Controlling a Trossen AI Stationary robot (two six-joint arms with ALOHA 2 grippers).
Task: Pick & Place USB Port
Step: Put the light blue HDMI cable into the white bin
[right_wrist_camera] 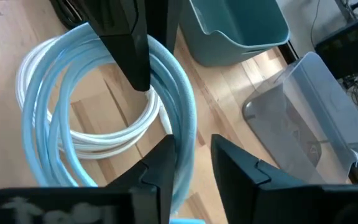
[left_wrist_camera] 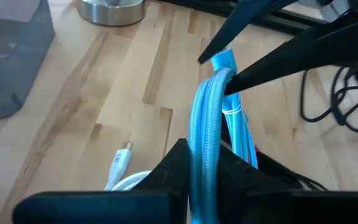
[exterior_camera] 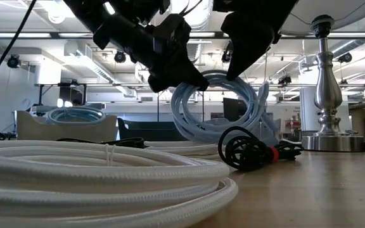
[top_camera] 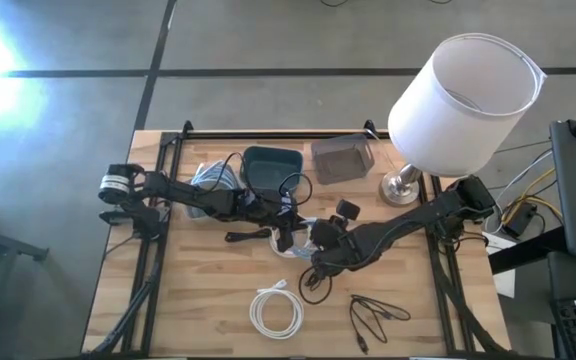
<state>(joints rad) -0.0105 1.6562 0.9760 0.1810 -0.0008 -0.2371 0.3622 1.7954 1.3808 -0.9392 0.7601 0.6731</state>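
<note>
A light blue coiled USB cable is held between my two grippers over the middle of the table. It also shows in the high view. My left gripper reaches in from the left and is shut on the coil. My right gripper reaches in from the right and is part open around the same coil. A teal bin and a clear grey container stand at the table's far side. The cable's plug end sticks up by the right fingers. My left gripper pinches several strands of the coil between its two fingers, lying across the strands. The coil stands upright from this hold. My right gripper has the coil's strands between its two fingers, on the side opposite the left gripper, near the plug end. Its fingertips are still apart, with a gap beside the bundle.
A white cable coil and a loose black cable lie near the table's near edge. A black cable with a red tie lies by the grippers. A lamp stands at the far right. Another pale cable bundle lies left of the bin.
</note>
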